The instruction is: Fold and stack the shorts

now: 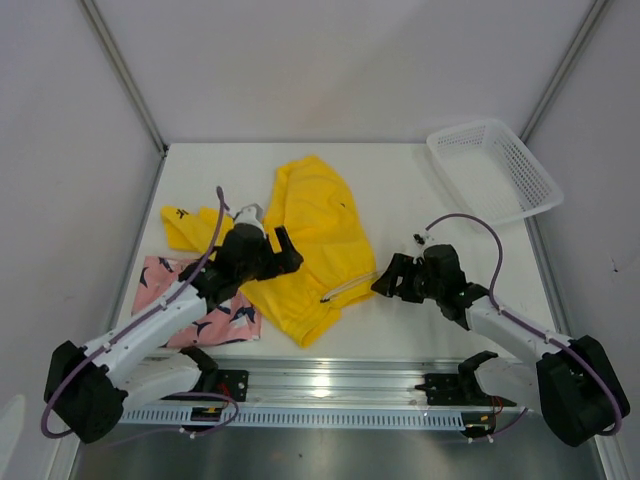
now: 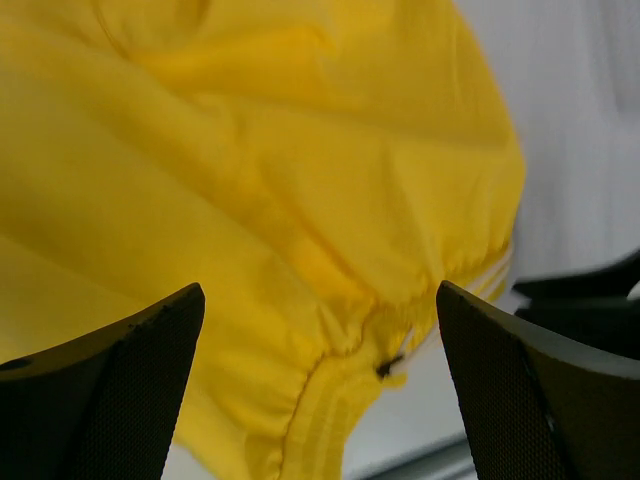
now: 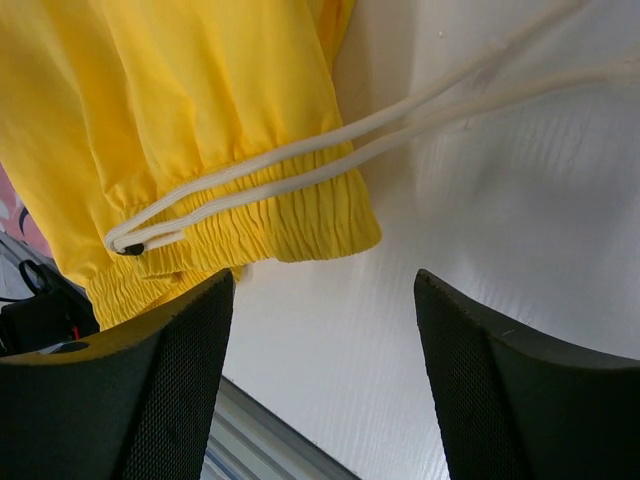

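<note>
Crumpled bright yellow shorts [image 1: 310, 215], with a gathered elastic waistband and white cord drawstring [image 3: 300, 160], lie at the centre of the white surface [image 1: 400, 200]. Pink leaf-print shorts [image 1: 215, 320] lie flat at their 8 o'clock. The left gripper [image 2: 320, 300] hangs wide open over the yellow fabric, holding nothing. The right gripper [image 3: 325, 290], at 4 o'clock, is open and empty.

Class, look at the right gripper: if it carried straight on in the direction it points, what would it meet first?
Most likely the elastic waistband of the yellow shorts, where the white drawstring emerges; only bare table lies between it and the right gripper. Depth is uncertain.
</note>
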